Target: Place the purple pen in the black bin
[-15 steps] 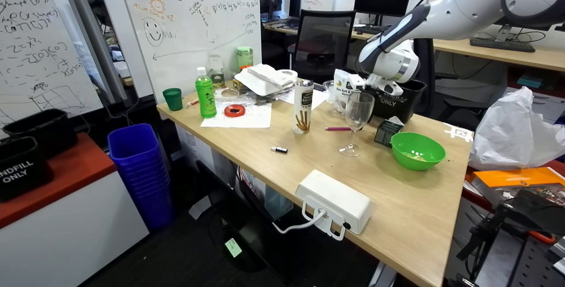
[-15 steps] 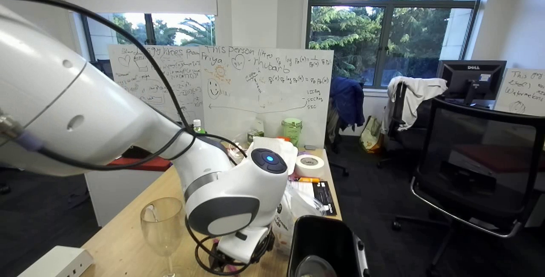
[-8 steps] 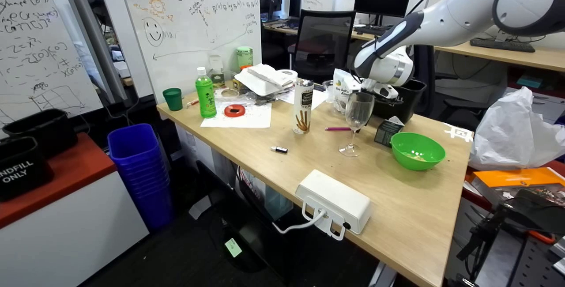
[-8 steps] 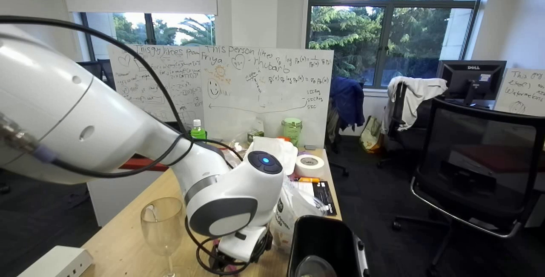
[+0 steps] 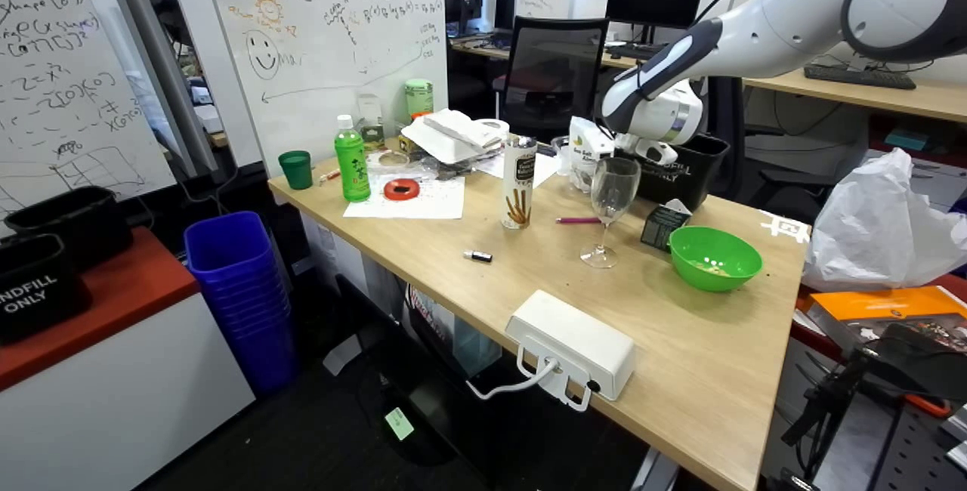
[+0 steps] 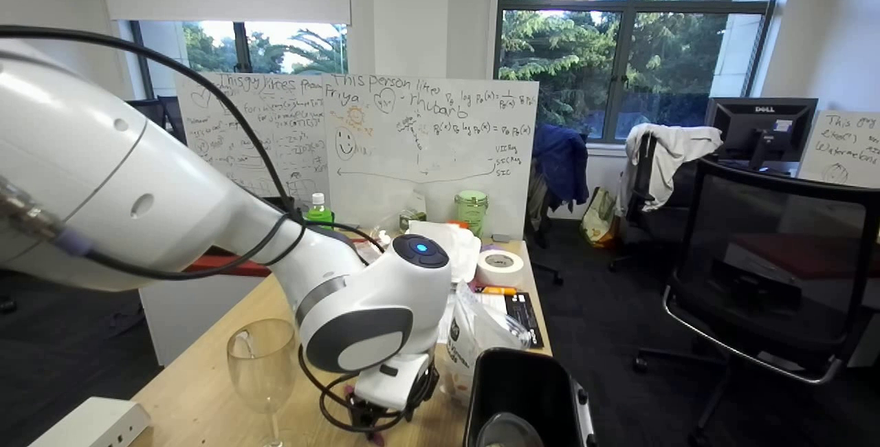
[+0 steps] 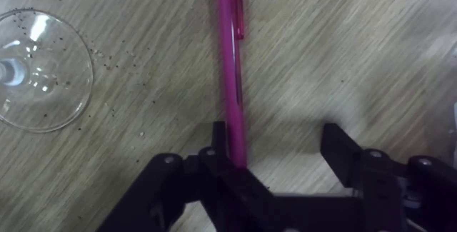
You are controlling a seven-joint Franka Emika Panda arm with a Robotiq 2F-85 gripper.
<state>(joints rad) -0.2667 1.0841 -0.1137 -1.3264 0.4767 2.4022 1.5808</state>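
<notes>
The purple pen lies on the wooden table, running up and down in the wrist view. Its pinkish length also shows in an exterior view, partly behind the wine glass. My gripper is open, low over the table. The pen passes between the fingers, close against the left finger, with a wide gap to the right finger. The pen's near end is hidden by the gripper. The black bin stands on the table behind the hand, and its open top shows in an exterior view.
A wine glass stands beside the pen; its base is left of the gripper. A white snack bag is beside the bin. A small dark box, a green bowl and a tall canister are also near.
The hand has shifted slightly left and a little lower in an exterior view, and its wrist has tilted slightly. The pen and bin have not visibly moved.
</notes>
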